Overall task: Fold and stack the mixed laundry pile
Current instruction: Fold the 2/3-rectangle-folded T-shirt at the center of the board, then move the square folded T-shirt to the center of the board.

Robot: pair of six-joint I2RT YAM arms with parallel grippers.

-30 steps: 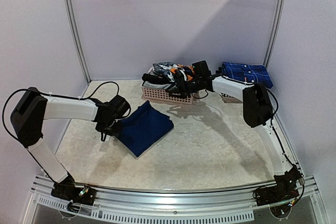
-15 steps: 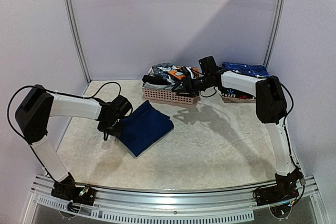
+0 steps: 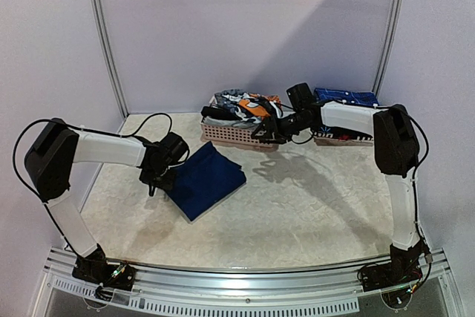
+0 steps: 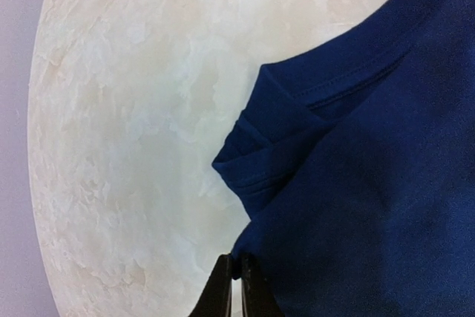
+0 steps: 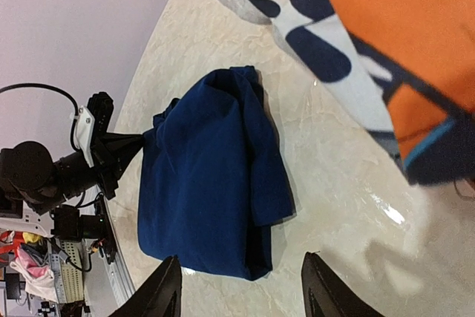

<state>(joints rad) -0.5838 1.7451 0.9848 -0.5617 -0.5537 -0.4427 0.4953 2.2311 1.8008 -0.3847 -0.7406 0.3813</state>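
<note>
A folded navy garment [image 3: 205,179] lies on the table, with no print showing; it also shows in the left wrist view [image 4: 371,183] and the right wrist view [image 5: 208,183]. My left gripper [image 3: 158,178] [image 4: 237,276] is shut on its left edge, low at the table. The rest of the mixed laundry pile [image 3: 241,104], orange-blue-white patterned and striped pieces, sits in the pale pink basket [image 3: 231,135]. The patterned garment [image 5: 386,35] lies close beside my right gripper [image 3: 262,133] [image 5: 245,295]. That gripper is open and empty at the basket's front right corner.
A folded blue plaid garment [image 3: 347,99] lies on a stack at the back right, behind the right arm. Pale walls and metal posts close in the table at the back and sides. The left gripper [image 5: 111,155] shows in the right wrist view.
My right gripper has drawn back from over the pile in the basket, down toward its front right corner; the right elbow swung right. The left gripper and navy garment barely moved.
</note>
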